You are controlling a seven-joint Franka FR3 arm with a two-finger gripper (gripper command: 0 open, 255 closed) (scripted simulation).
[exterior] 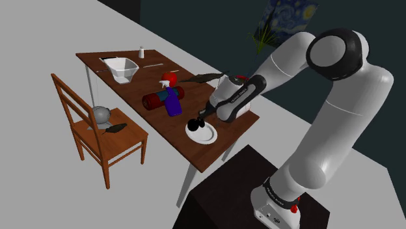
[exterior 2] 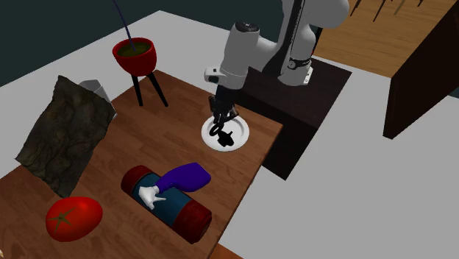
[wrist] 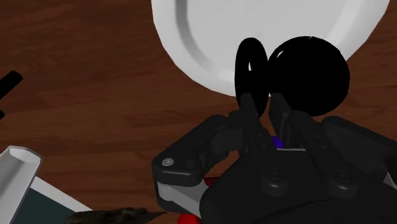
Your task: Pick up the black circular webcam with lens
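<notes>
Now the gripper [wrist: 264, 113] is hanging over a white plate [wrist: 203, 38] near the table [wrist: 95, 76] edge. Its fingers are standing narrowly apart, pinching the black webcam [wrist: 308, 73] above the plate. The webcam's ring and ball are sitting side by side, its long axis running finger to finger. Where its lens is facing, I cannot tell.

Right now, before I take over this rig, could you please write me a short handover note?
Gripper: shut on the black webcam, clasping it where its ring meets its round body.
Webcam: over the white plate, which sits on the table near the edge closest to the stand.
Done: approach and grasp.
Left: lift the webcam clear. I cannot tell whether it is off the plate yet.
</notes>
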